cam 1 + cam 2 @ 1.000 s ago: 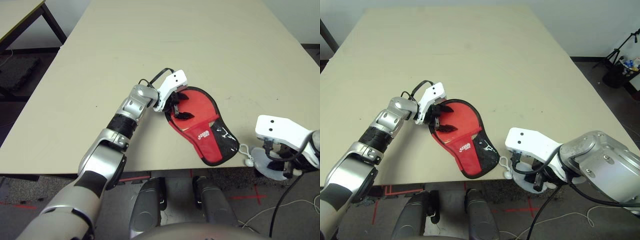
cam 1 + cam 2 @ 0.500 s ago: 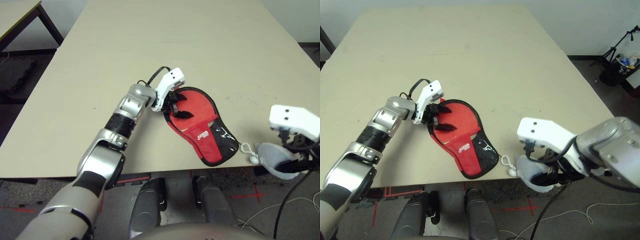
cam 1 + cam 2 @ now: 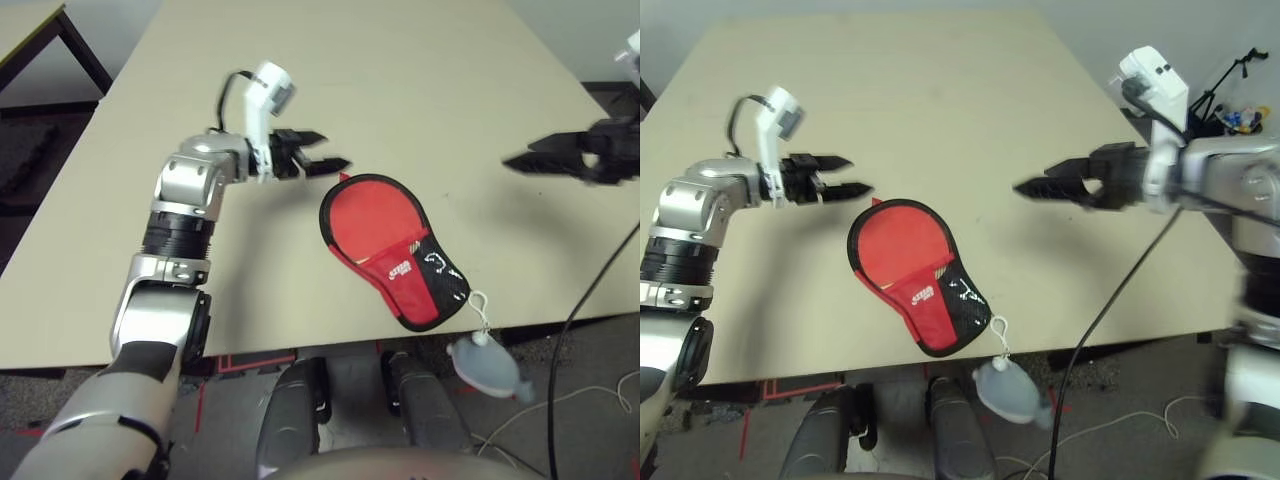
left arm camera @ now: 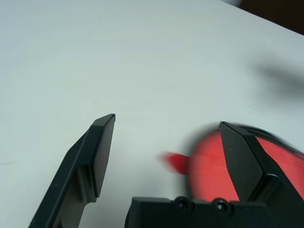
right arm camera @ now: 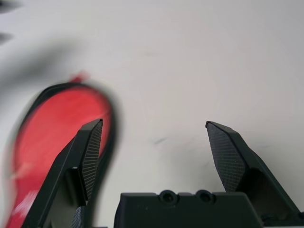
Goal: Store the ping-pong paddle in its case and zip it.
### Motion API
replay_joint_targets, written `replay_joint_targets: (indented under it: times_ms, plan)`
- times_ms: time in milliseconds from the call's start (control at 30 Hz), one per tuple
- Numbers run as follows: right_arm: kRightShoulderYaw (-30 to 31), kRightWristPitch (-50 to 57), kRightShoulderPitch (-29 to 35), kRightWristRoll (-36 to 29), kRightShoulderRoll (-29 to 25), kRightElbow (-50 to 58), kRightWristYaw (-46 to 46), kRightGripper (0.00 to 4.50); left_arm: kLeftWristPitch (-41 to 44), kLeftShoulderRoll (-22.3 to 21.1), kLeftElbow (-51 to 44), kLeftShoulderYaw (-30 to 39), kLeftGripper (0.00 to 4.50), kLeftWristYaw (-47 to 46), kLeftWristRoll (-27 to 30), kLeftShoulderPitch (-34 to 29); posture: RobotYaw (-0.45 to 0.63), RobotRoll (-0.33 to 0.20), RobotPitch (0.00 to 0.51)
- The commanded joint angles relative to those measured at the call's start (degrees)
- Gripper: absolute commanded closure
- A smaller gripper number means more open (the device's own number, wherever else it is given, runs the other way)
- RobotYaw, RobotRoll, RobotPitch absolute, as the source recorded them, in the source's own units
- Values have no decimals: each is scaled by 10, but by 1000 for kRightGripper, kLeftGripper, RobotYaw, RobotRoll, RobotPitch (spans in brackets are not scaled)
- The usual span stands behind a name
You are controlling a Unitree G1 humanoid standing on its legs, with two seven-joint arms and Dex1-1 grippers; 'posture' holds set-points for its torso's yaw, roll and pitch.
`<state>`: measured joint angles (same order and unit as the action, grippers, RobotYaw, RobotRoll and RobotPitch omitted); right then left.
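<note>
The red case lies flat near the table's front edge, its black mesh pocket toward me, and I see no gap along its black edge. The ping-pong paddle is hidden. My left gripper hovers open just beyond the case's round end, apart from it. In the left wrist view the left gripper is open, with the case below it. My right gripper is raised over the table to the right of the case, open and holding nothing. In its own wrist view the right gripper has the case beside one finger.
A small white-grey pouch dangles on a white cord from the case's narrow end, below the table's front edge. The beige table stretches wide and bare behind the case. Another table's corner stands at far left.
The left gripper lifted off the case and drew back beyond it. The right gripper opened, let go of the pouch and rose from the table's front edge to higher over the table. The pouch now hangs free.
</note>
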<state>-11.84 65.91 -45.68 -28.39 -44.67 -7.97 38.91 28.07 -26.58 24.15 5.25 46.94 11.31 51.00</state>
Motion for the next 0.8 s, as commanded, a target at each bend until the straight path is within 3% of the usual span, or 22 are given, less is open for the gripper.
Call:
replay_joint_targets:
  times_ms: [33, 200, 333, 600, 800]
  plan:
    - [-54, -158, 23, 41, 75, -42, -100, 24, -82, 12, 39, 37, 0, -79, -8, -44, -96, 0, 166]
    - [-67, -352, 31, 88, 132, -108, -160, 24, -186, 18, 79, 70, 0, -177, -19, -94, -80, 0, 178]
    - [-68, -464, 33, 121, 134, -171, -195, 24, -267, 22, 106, 86, 0, -244, -28, -128, -70, 0, 180]
    - [-74, -572, 42, 139, 136, -278, -220, 24, -367, 24, 128, 116, 0, -353, -39, -176, -43, 0, 175]
    - [-90, -629, 60, 138, 142, -349, -250, 24, -382, 45, 98, 124, 0, -415, -42, -246, -32, 0, 164]
